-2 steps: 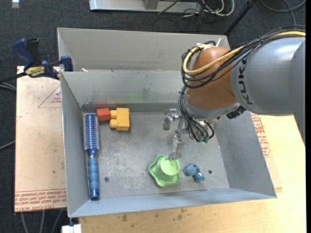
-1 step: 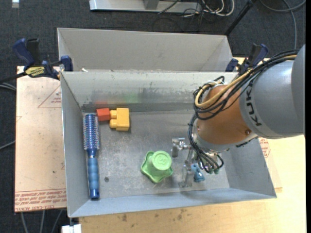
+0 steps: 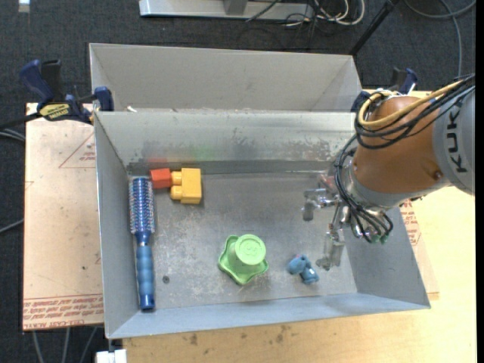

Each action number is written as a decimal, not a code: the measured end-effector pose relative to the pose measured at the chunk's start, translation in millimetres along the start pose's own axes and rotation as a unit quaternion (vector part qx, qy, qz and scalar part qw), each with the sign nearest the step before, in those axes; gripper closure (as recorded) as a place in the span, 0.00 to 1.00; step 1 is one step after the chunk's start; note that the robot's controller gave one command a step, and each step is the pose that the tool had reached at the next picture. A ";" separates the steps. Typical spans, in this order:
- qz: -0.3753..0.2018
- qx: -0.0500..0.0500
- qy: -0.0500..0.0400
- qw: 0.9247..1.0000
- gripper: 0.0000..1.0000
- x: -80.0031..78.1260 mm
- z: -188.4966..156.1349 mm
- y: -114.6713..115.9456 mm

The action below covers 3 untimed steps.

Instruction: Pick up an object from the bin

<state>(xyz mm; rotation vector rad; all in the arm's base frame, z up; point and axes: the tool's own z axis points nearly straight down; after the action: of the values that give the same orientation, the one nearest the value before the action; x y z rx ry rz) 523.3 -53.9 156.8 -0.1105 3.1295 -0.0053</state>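
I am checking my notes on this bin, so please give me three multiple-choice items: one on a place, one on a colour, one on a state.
1. Where does the hairbrush lie?
A) along the view's left wall
B) at the right wall
C) in the middle

2. What colour is the cup-shaped toy at the front?
A) red
B) green
C) black

3. The fingers of the gripper are:
A) shut on the hairbrush
B) shut on the toy
C) open, holding nothing

Answers:
1 A, it lies beside that wall.
2 B, it is plainly green.
3 C, the bare floor of the bin shows between them.
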 end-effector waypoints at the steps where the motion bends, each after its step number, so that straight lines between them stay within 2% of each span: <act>1: 0.008 -0.003 -0.003 1.000 0.00 37.7 86.8 37.5; 2: -0.057 0.000 -0.001 0.998 0.00 -16.7 9.4 -35.5; 3: -0.121 -0.005 0.008 0.993 0.00 11.5 86.2 36.1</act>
<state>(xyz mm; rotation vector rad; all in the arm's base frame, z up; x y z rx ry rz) 510.1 -19.0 70.4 -0.4923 3.1090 0.0091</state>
